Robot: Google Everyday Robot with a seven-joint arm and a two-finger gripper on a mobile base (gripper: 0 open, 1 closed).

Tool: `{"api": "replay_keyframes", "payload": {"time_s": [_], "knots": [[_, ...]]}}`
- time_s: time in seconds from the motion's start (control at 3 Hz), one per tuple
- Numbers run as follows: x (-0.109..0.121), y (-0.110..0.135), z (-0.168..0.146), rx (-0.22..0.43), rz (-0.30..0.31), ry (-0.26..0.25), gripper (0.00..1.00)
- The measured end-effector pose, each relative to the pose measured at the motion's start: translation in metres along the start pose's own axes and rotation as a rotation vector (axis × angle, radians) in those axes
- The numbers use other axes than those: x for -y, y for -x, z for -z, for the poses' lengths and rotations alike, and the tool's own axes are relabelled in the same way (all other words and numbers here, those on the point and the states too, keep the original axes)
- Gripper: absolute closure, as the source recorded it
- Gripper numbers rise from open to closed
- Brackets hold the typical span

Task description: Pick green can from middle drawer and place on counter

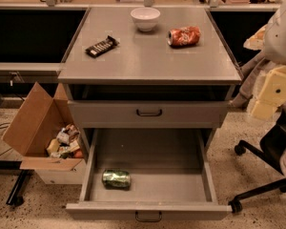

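The green can lies on its side on the floor of the open middle drawer, in the front left part. The drawer is pulled out towards me, with its small dark handle at the bottom edge. The counter is the grey cabinet top above it. My gripper hangs at the right edge of the view, beside the cabinet's right side, higher than the counter top. It is well apart from the can and holds nothing that I can see.
On the counter are a white bowl, an orange-red can on its side and a dark snack bar. A closed drawer with a black handle sits above the open one. A cardboard box stands left, an office chair right.
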State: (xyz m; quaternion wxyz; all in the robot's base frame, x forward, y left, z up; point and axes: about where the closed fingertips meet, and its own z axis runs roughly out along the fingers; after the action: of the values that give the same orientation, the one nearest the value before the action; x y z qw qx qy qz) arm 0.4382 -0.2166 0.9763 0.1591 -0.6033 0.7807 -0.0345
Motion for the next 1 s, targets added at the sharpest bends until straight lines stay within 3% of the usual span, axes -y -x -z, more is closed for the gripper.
{"api": "replay_keyframes", "payload": {"time_s": [0.33,0.67,1.0], "knots": [[0.0,0.0,0.0,0.0,0.0,0.0,0.0],[-0.004,0.0,-0.019,-0.041,0.012,0.019,0.0],[-0.027,-0.001,-0.091,-0.032,0.035,0.113,0.0]]}}
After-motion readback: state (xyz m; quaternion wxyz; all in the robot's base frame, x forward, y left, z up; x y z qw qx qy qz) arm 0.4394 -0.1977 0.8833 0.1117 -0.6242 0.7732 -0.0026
